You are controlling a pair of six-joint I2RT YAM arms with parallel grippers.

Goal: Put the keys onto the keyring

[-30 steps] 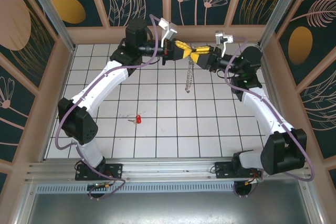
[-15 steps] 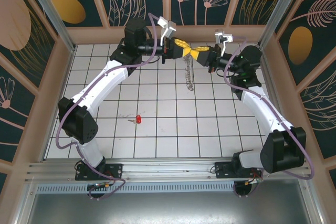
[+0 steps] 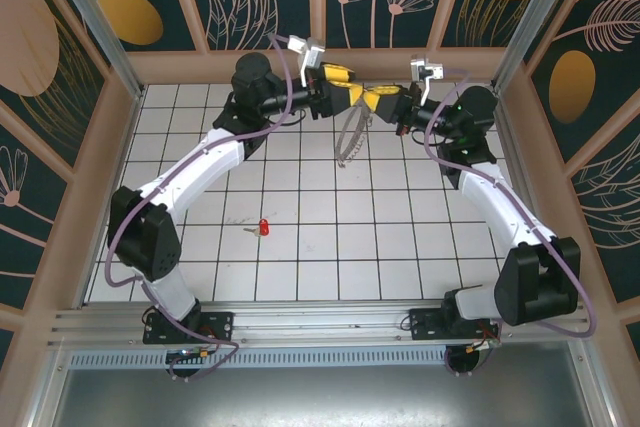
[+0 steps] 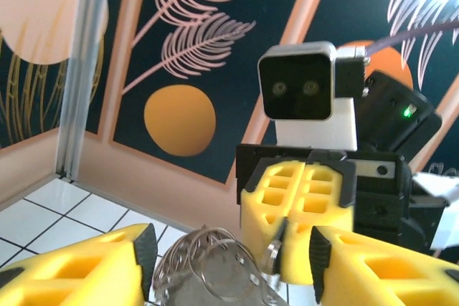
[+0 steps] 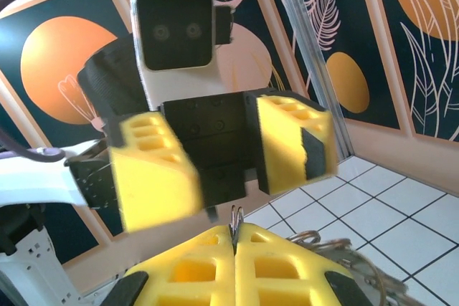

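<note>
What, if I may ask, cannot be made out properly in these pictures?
- keyring: left wrist view, the bottom edge cuts off its lower part.
- key: top view, too small to show its hole.
- left tool: right wrist view, its outline is blurred.

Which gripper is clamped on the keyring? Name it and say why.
The right gripper: its yellow fingers are pressed shut on the keyring. The left gripper facing it has its fingers spread apart.
</note>
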